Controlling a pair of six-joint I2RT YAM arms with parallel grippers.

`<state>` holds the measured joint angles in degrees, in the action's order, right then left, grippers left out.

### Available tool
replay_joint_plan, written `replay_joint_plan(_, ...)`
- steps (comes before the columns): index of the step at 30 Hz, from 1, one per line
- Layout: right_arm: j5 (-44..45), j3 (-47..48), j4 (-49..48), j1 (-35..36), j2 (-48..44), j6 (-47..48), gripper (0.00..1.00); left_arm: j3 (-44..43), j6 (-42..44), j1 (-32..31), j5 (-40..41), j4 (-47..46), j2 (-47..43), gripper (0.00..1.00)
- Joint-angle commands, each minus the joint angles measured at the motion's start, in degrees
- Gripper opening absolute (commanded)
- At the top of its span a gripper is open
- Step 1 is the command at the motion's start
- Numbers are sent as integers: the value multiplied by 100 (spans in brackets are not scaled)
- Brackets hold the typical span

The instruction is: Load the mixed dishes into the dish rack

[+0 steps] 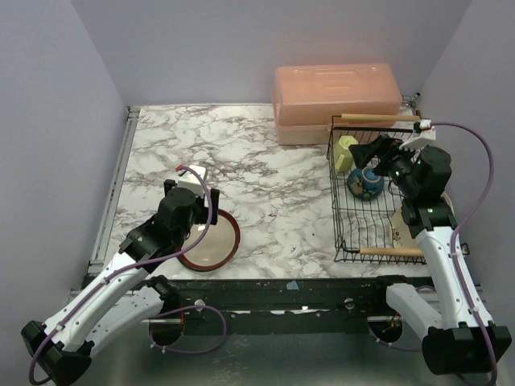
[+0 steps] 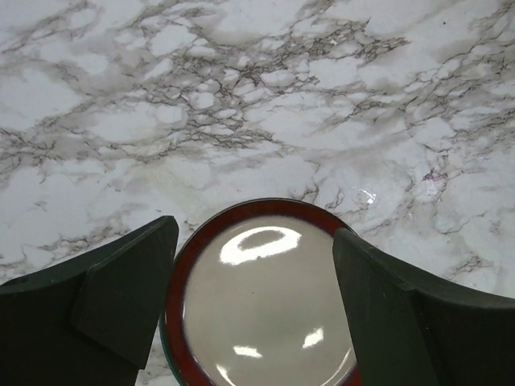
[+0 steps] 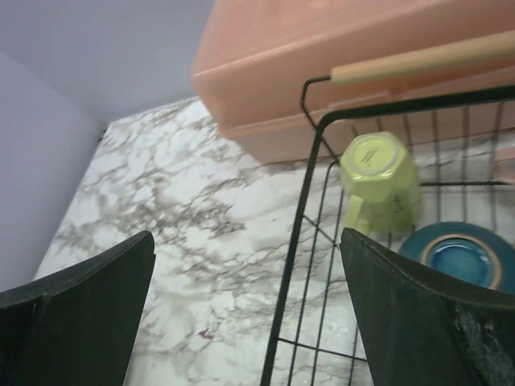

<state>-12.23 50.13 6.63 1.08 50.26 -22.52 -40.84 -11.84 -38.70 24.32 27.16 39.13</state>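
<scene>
**Top view.** A black wire dish rack (image 1: pixel 390 252) with wooden rod handles stands at the right of a marble table (image 1: pixel 241 153). Just behind it is a salmon-pink lidded box (image 1: pixel 336 100). In the rack are a yellow-green mug (image 1: pixel 346 153), a teal-blue bowl (image 1: pixel 366 183) and a floral plate (image 1: pixel 399 232) at the near end. A maroon-rimmed plate (image 1: pixel 213 245) lies flat on the table at the left, well apart from the rack.

**Left wrist view.** The left gripper (image 2: pixel 256 233) hovers over the maroon-rimmed plate's far rim. Its jaws are spread wide to either side and hold nothing.

**Right wrist view.** The right gripper (image 3: pixel 248 240) hangs over the rack's far left corner, jaws wide apart and empty. Below it the mug and the bowl sit upside down. A pink sliver (image 3: pixel 505 165) at the right edge may be the small pink cup; I cannot tell.

**Progress.** The task looks mostly done. The maroon-rimmed plate is the one dish seen outside the rack.

**Count.** One rack, one mug, one bowl, two plates, one box.
</scene>
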Motion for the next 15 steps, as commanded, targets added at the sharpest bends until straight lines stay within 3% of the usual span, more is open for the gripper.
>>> replay_joint_plan(1, -1546, -150, -292, 10, 354, -535, 99, -343, -916, 109, -372, 609, 277, 88)
replay_joint_plan(4, -1824, -168, -359, 111, 448, -633, 100, -305, -1761, 156, -761, 837, 430, 89)
replay_joint_plan(9, -1293, 186, -141, 847, 577, -610, 100, 23, -2811, 170, -1484, 900, 621, 86)
replay_joint_plan(15, -919, 403, -205, 1621, 763, -758, 100, 78, -2913, 11, -2538, 791, 1271, 70)
